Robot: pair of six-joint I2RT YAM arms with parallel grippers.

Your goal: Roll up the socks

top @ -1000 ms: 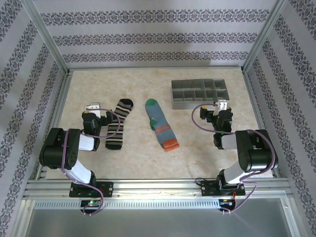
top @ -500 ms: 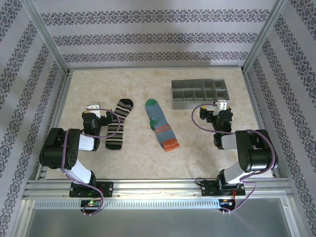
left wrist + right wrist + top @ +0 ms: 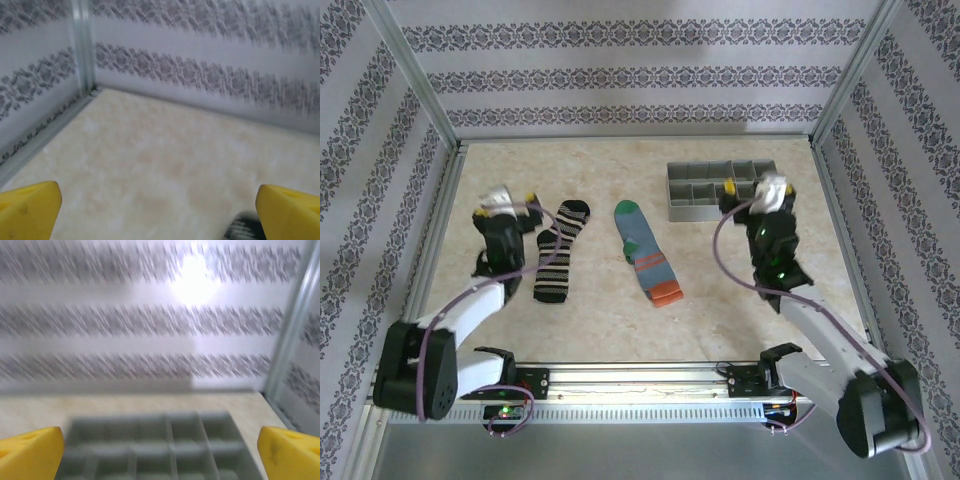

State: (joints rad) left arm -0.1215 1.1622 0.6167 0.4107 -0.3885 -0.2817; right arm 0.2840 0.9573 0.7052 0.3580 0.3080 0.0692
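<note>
Both arms have left the folded pose they held near their bases a second ago. They now reach out toward the far side of the table (image 3: 720, 300), with the wrists lifted. Neither sock has moved, and the tray stands where it stood.

The left gripper (image 3: 510, 198) hangs with its jaws spread wide and nothing between them. In the left wrist view the left gripper (image 3: 157, 212) shows mostly bare tabletop between its yellow fingertips (image 3: 27, 207). The black striped sock (image 3: 560, 250) lies flat on the table just right of this gripper and is not touched. Its black far end sits level with the fingers and its near end points back toward the arm bases. A scrap of the striped fabric (image 3: 245, 231) shows at the bottom edge of the left wrist view, close inside the right-hand finger.

The grey-blue sock (image 3: 645, 252) lies flat near the middle of the table, to the right of the striped one and apart from it. Its green toe is far and its orange cuff is near. It is well apart from both grippers.

The right gripper (image 3: 770, 188) is also wide open and holds nothing. From above it sits over the right end of the grey compartmented tray (image 3: 720, 212), at the far right of the table. The right wrist view is blurred, with the right gripper (image 3: 160, 455) framing the tray (image 3: 170, 432) just ahead. The compartments show grey floors and dividers from above, and the blur does not let me tell more
</note>
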